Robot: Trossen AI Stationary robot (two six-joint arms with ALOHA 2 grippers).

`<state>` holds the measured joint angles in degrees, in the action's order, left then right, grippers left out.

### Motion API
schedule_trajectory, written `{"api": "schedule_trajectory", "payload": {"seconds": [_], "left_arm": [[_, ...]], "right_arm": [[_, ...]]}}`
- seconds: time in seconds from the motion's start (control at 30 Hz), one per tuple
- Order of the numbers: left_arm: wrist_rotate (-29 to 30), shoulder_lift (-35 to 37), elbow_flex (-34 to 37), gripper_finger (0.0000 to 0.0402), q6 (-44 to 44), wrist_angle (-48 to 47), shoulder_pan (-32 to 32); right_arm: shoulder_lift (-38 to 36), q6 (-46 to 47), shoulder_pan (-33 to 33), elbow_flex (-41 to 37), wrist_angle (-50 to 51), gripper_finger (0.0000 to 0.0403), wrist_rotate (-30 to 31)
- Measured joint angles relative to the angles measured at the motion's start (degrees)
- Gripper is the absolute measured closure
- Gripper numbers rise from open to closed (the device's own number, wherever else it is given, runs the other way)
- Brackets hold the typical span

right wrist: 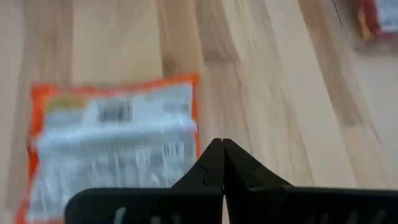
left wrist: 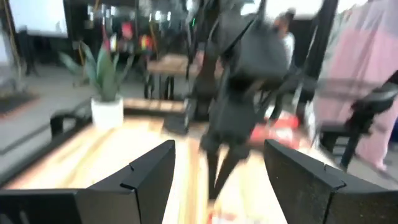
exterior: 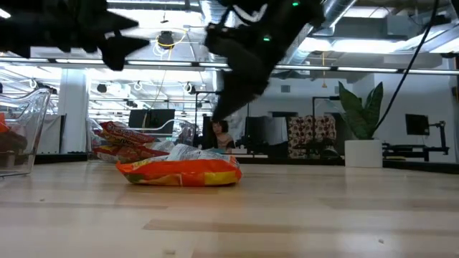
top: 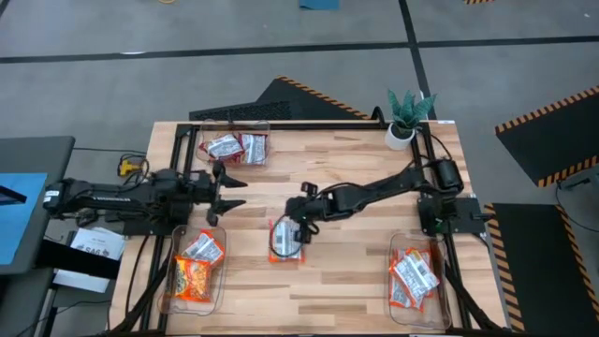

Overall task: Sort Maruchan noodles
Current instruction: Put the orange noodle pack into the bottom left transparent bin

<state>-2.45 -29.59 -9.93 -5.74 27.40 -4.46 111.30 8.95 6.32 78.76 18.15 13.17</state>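
Right gripper (right wrist: 222,163) hangs just above the table-centre ramen packet (top: 285,240), fingers pressed together, holding nothing. Advice: part the fingers before descending and straddle the packet's edge. Left gripper (top: 227,192) moves high up to the left of it, part open, empty.

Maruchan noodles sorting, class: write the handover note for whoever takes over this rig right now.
Right gripper: shut, empty, above the loose packet at table centre.
Left gripper: open, empty, moving at the left side.
Done: packets lie in the back-left bin, front-left bin and front-right bin.
Left: the centre packet, lying silver side up, orange edged, needs binning.
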Motion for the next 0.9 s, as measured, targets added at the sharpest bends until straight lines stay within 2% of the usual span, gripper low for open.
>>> {"api": "schedule_trajectory", "payload": {"seconds": [0.13,0.2,0.43,0.53,0.63,0.73,0.9], "left_arm": [[-0.69,-7.66,-0.59,0.0168,0.91,1.01,0.1],[-0.73,-12.48,-2.14,0.0168,1.85,1.15,0.65],[-3.9,-34.79,-10.75,0.0168,9.77,-0.34,5.3],[-9.29,-42.9,-13.69,0.0168,15.11,-1.75,6.61],[-13.52,-49.56,-16.81,0.0168,17.34,-2.32,6.87],[-13.7,-55.27,-21.03,0.0168,19.01,-5.07,6.76],[-12.27,-63.44,-29.73,0.0168,27.12,-11.74,6.83]], "right_arm": [[-4.37,0.43,1.02,-3.81,5.43,0.0387,6.9],[-7.88,1.44,1.07,-6.23,4.39,0.0387,9.5],[-20.12,5.74,0.6,-17.67,-0.3,0.0386,11.05],[-23.97,7.08,0.2,-21.27,-2.28,0.0386,11.86],[-25.85,7.01,0.13,-23.65,-4.9,0.0386,12.68],[-26.29,5.73,0.16,-24.56,-7.24,0.0386,12.84],[-25.38,5.45,-0.1,-24.84,-6.96,0.0386,12.83]]}}
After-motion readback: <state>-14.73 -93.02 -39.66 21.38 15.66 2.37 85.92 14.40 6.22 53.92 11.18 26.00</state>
